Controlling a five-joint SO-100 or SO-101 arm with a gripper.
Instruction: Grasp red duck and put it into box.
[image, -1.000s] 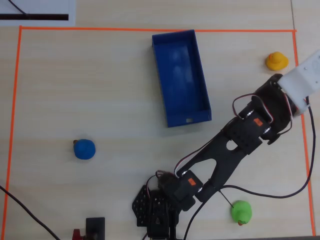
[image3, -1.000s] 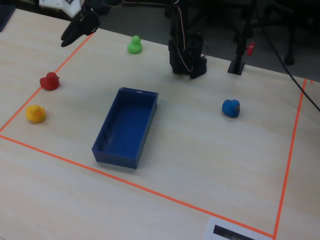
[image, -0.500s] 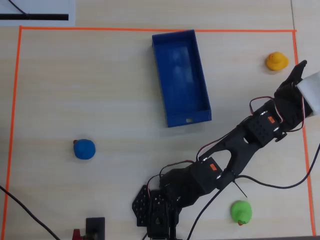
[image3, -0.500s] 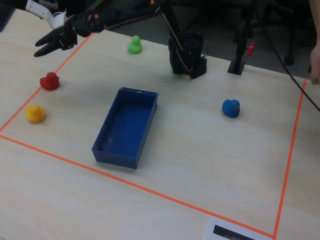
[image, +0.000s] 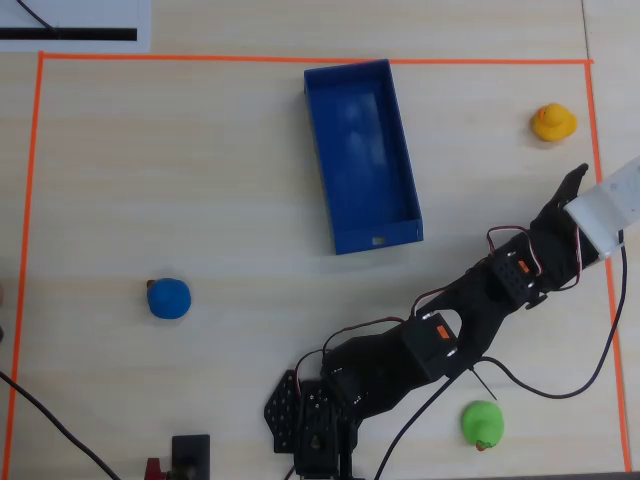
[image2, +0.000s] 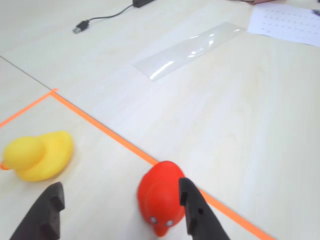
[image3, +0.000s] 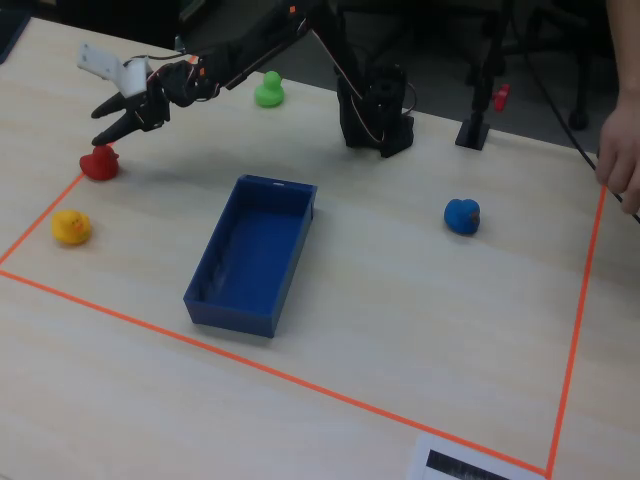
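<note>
The red duck (image2: 161, 197) sits low in the wrist view, on the orange tape line (image2: 105, 131), with the pincer (image2: 120, 210) spread wide and holding nothing: one dark finger (image2: 192, 210) is just beside the duck's right flank, possibly touching it, the other stands well apart at lower left. In the fixed view the duck (image3: 99, 161) lies at upper left, just under the pincer (image3: 108, 125). The yellow duck (image2: 37, 155) rests nearby to the left. The box (image3: 252, 254) stands mid-frame on the surface (image3: 400, 330), well apart
</note>
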